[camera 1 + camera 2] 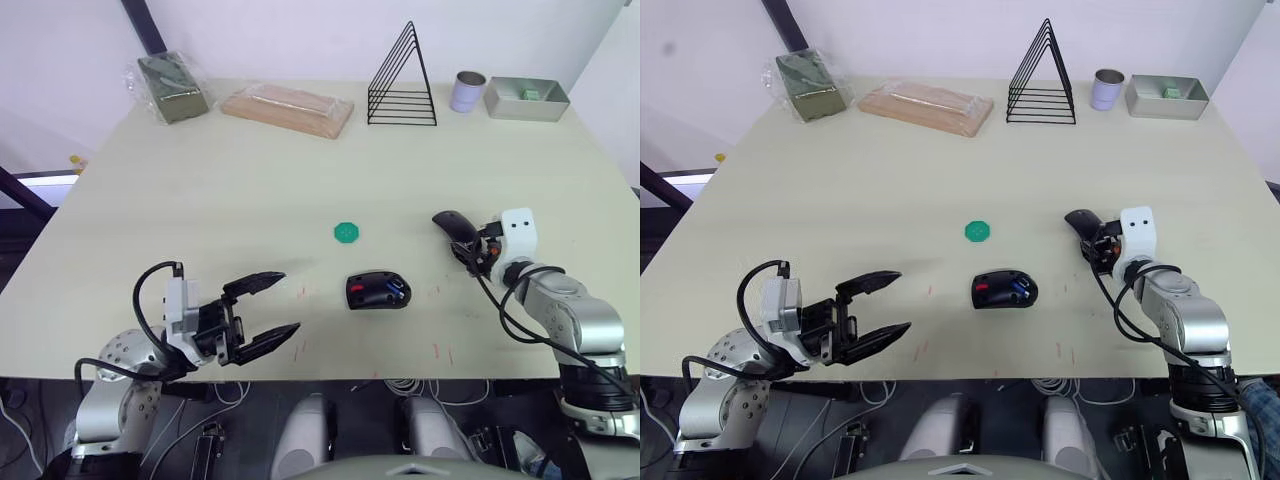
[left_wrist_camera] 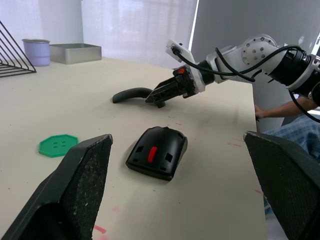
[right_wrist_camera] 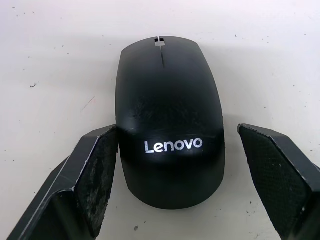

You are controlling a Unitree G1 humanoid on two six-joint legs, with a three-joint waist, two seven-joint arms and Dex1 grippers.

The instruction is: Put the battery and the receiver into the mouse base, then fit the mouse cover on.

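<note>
Head view: the mouse base (image 1: 378, 290) lies mid-worktop (image 1: 250, 180), blue battery (image 1: 398, 293) inside; left gripper (image 1: 268, 312) jaws wide, near left. Right wrist view: right gripper (image 3: 170, 185) jaws wide, straddling the mouse cover (image 3: 167, 115), one finger (image 3: 102, 170) touching it.

A pale beige tabletop (image 1: 250, 180) stood against a plain white wall (image 1: 300, 30), a dark diagonal beam (image 1: 145, 25) crossing the wall at 11 o'clock. Small red marks (image 1: 440, 350) dotted the near edge of the surface. The room was evenly lit, with little shadow on the surface. In the left wrist view, bright daylight came through sheer white curtains (image 2: 140, 25) beside a grey panel (image 2: 235, 20).
</note>
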